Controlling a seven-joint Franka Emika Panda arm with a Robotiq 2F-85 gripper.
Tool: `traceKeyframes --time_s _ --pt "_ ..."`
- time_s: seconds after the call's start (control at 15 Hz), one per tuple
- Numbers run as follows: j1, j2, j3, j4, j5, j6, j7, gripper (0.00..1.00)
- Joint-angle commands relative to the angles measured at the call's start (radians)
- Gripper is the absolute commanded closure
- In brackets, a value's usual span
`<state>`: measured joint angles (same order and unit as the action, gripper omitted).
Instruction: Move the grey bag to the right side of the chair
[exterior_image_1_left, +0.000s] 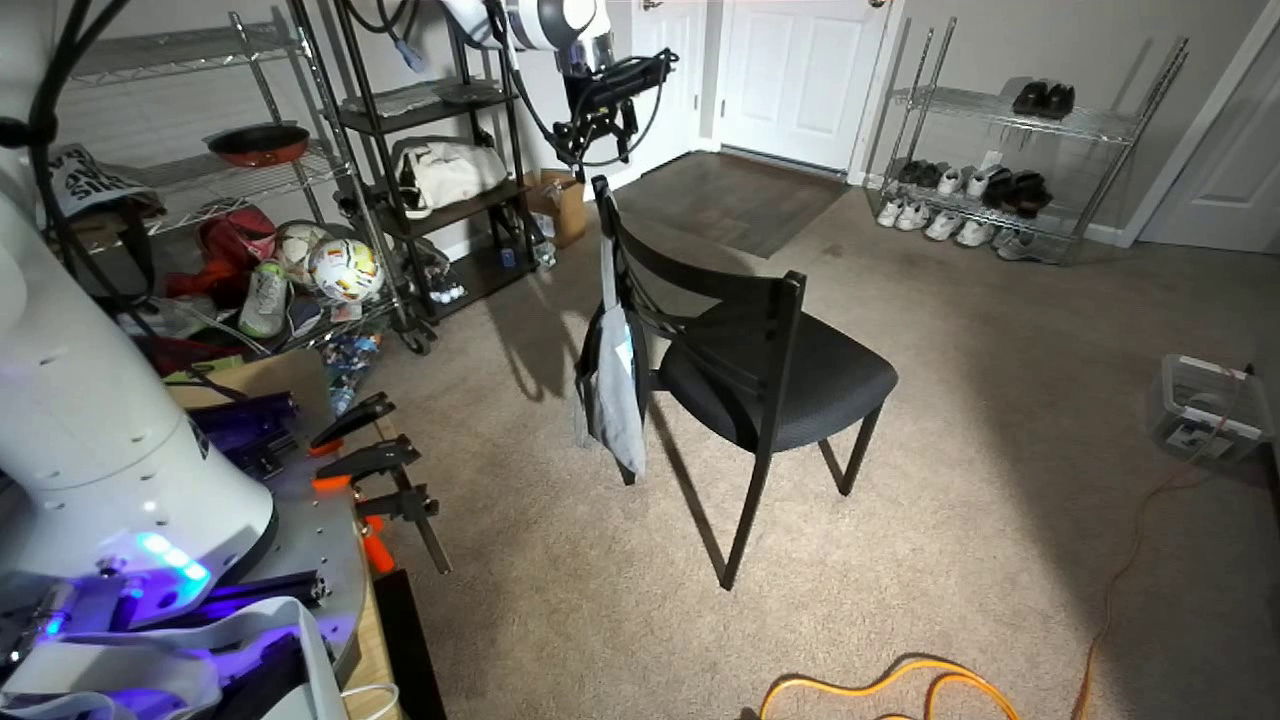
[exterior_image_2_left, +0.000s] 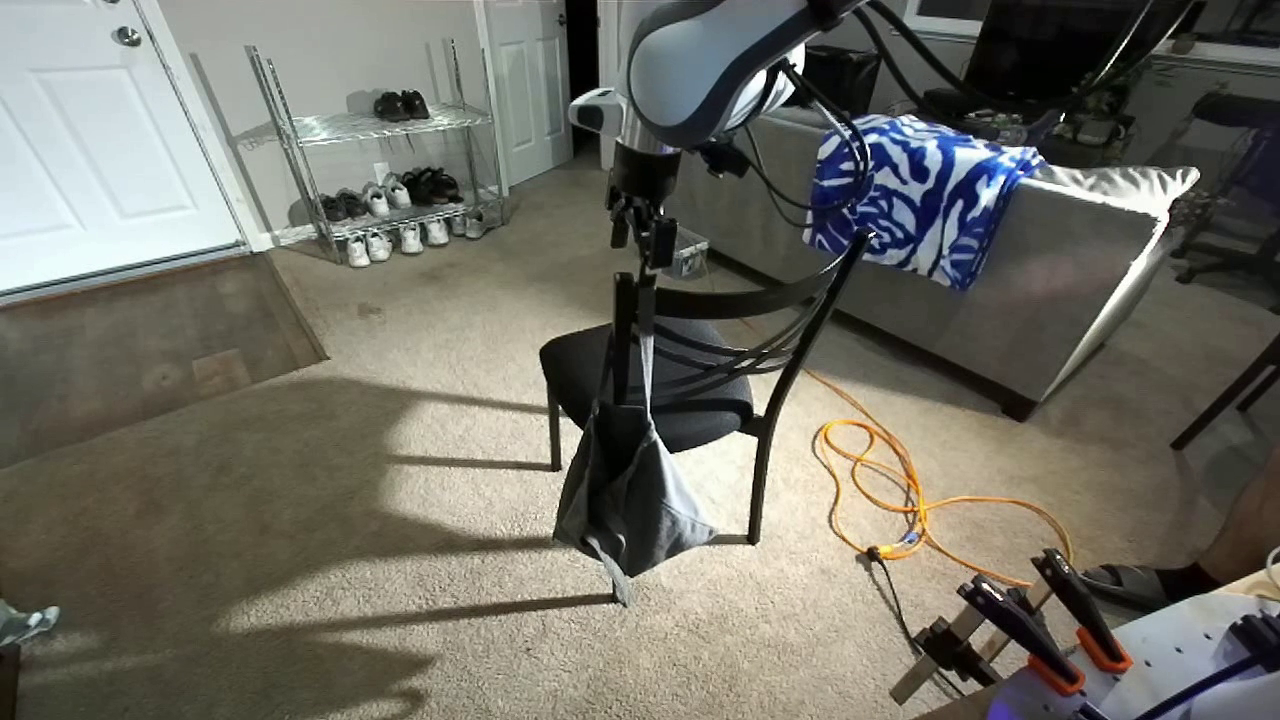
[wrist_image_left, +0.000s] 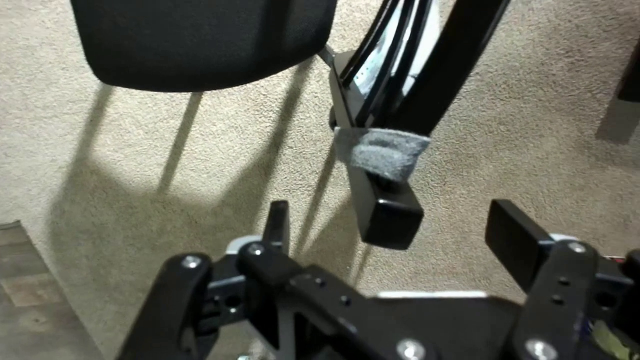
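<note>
On the beige carpet (exterior_image_1_left: 580, 610) stood the black dining chair (exterior_image_1_left: 820, 370), its backrest corner (exterior_image_2_left: 623, 320) supporting the grey tote bag (exterior_image_2_left: 665, 505) by a looped strap (wrist_image_left: 385, 156). The Robotiq gripper (wrist_image_left: 392, 225) gaped wide above, holding nothing.

The glossy white, many-jointed robot arm (exterior_image_2_left: 675, 80) reaches along the upper part of both exterior views, while its broad, rounded white base (exterior_image_1_left: 110, 440) stands at the edge of an exterior view, a blue-white light (exterior_image_1_left: 172, 556) shining on its lower part. Beyond a bright silver collar (exterior_image_1_left: 592, 55), the black cylindrical wrist mount (exterior_image_2_left: 645, 172) points downward. Below it hang two black, block-tipped fingers (wrist_image_left: 515, 240); in the wrist view they are parted wide, their tips roughly level, their flat inner faces turned toward each other.
</note>
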<state>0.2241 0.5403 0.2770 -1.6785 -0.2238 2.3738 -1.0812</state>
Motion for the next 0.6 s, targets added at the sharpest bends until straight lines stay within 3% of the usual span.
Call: traceKeyframes --time_s 0.0,0.53 --pt "-0.004 -0.020 0.003 0.007 0.060 -0.141 0.031 0.00" --pt "-0.003 -0.007 -0.014 0.048 0.084 -0.256 0.068 0.00"
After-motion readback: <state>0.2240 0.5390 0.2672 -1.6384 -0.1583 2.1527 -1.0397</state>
